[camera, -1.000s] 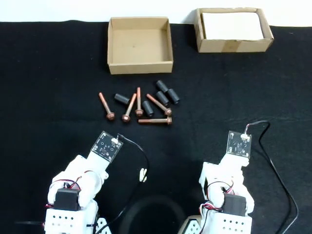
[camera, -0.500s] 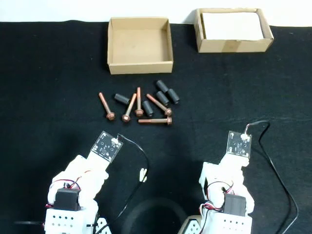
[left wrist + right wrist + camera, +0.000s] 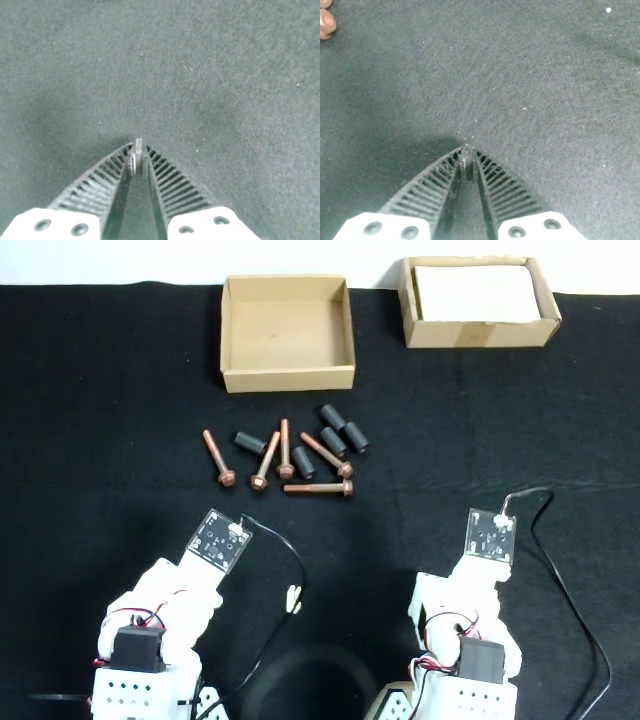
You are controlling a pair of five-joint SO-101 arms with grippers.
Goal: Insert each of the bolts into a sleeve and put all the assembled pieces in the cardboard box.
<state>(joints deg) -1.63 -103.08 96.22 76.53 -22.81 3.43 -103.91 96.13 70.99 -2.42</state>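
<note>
High view: copper-coloured metal bolts (image 3: 317,488) and short black cylindrical sleeves (image 3: 250,443) lie jumbled mid-tabletop (image 3: 100,440), just short of the empty brown cardboard box (image 3: 287,332); left wrist view: left end effector (image 3: 137,150) pinched closed, empty; right wrist view: right end effector (image 3: 466,152) likewise, so best to open wide and take an outlying bolt first.

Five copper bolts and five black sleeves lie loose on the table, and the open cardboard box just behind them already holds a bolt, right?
Not quite: the cardboard box just behind them is empty, as the high view shows. The rest holds: five copper bolts and five black sleeves lie loose on the table.
</note>
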